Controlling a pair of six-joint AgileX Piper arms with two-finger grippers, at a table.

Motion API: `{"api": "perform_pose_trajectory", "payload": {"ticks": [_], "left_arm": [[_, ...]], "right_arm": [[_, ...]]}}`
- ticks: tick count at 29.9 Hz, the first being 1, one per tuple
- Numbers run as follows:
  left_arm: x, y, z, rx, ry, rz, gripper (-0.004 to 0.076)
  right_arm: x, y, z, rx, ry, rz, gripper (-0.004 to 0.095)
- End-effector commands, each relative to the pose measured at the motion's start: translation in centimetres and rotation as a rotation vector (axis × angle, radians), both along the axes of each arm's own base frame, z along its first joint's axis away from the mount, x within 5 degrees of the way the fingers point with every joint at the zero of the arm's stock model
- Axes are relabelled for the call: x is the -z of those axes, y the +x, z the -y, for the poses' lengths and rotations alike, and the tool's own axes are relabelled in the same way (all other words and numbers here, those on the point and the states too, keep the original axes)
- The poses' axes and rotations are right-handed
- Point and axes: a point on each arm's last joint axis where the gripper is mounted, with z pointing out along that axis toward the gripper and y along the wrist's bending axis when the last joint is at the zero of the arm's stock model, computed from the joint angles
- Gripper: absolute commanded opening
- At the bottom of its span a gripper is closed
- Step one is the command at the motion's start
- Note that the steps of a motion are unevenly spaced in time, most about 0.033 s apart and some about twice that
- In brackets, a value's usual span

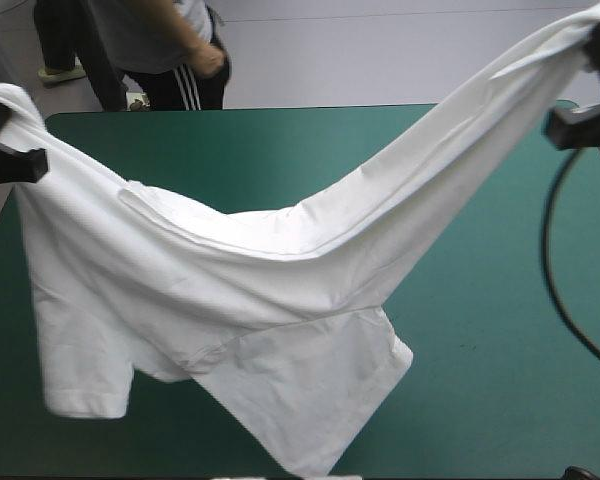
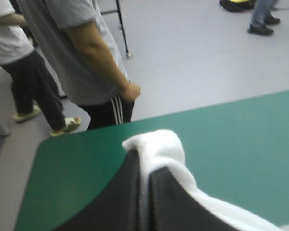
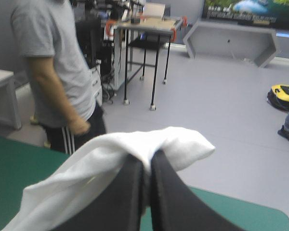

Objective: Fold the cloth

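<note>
Fingers [image 2: 116, 202] of left gripper [image 2: 143, 161] and right gripper [image 3: 147, 163] pinched on T-shirt [image 1: 280, 290], slung between them, sagging over surface [image 1: 480, 300]. Pull apart evenly, level both ends, then lay flat without loosening either pinch.

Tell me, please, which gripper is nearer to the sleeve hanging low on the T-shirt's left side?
Left. The left gripper grips the T-shirt almost directly above that sleeve; the right gripper holds the opposite end, across the table.
</note>
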Motion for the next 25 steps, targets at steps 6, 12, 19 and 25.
{"api": "perform_pose_trajectory", "payload": {"ticks": [6, 12, 19, 25], "left_arm": [[8.0, 7.2, 1.4, 0.081, -0.059, -0.198, -0.0009], [15.3, 13.0, 1.5, 0.037, -0.077, -0.277, -0.0009], [21.3, 22.0, 1.5, -0.022, -0.092, -0.232, -0.0009], [25.7, 26.6, 1.5, -0.064, -0.107, -0.185, 0.0013]], "right_arm": [[5.0, 7.7, -7.0, -0.035, -0.166, -0.140, -0.0015], [11.9, 15.4, -11.4, -0.025, -0.221, -0.229, -0.0015], [18.9, 25.4, -11.9, 0.071, -0.146, -0.251, -0.0015], [22.8, 29.6, -12.2, 0.056, -0.163, -0.251, -0.0014]]}}
